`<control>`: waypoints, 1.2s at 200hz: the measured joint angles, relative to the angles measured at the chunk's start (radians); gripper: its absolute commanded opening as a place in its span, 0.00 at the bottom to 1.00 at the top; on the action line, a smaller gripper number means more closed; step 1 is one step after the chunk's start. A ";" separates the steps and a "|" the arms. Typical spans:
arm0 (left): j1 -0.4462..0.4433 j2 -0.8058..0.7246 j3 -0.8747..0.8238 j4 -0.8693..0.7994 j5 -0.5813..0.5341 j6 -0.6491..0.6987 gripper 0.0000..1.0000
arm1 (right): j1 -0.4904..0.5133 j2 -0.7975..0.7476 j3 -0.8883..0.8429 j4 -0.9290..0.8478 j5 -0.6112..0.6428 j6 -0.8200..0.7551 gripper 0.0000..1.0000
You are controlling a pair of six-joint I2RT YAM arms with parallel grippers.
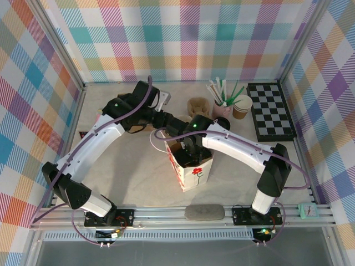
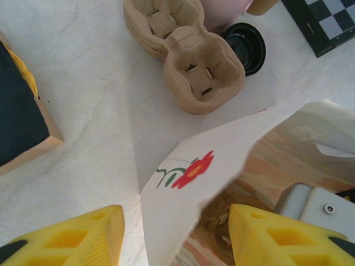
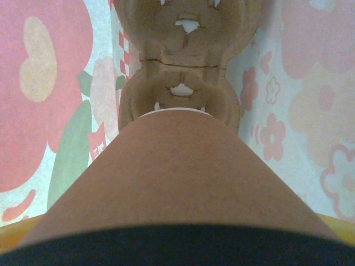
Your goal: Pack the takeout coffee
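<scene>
Gripping the coffee cup (image 3: 177, 177), the right gripper (image 1: 189, 148) holds it inside the paper bag (image 2: 188, 166) over a cup carrier (image 3: 183, 72). The left gripper (image 2: 172, 233) straddles the bag's rim, released.

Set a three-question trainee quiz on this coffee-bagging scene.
1. True or false: the right end effector reaches down into the white flower bag.
2. Inside the bag, what sits below the kraft cup? A) pulp carrier B) straws C) checkerboard
3. Fill in: on the table, the spare black lid lies next to the ____.

Key: 1 true; 2 A; 3 stacked carriers.
</scene>
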 measured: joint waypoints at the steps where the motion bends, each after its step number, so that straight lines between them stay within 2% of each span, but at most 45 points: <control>1: 0.000 0.000 0.000 0.000 -0.001 0.000 0.55 | 0.000 0.000 0.000 0.000 0.000 0.000 0.41; 72: -0.002 0.001 0.000 -0.015 0.003 -0.005 0.54 | 0.000 -0.004 0.000 0.000 0.002 0.000 0.41; 90: -0.002 0.016 0.000 -0.027 0.003 -0.003 0.47 | 0.000 -0.004 0.000 0.000 0.004 0.000 0.41; 124: -0.003 0.037 -0.005 -0.027 0.006 0.002 0.27 | 0.000 -0.004 0.000 0.000 0.004 0.000 0.41; 161: -0.003 0.037 -0.005 -0.022 0.009 0.011 0.16 | 0.000 -0.007 -0.025 0.003 0.007 0.003 0.41; 190: -0.003 0.037 -0.005 -0.022 0.009 0.011 0.11 | 0.000 -0.011 -0.050 0.019 0.005 0.013 0.41; 240: -0.003 0.037 -0.007 -0.021 0.008 0.009 0.11 | 0.000 -0.013 -0.064 0.039 -0.001 0.026 0.41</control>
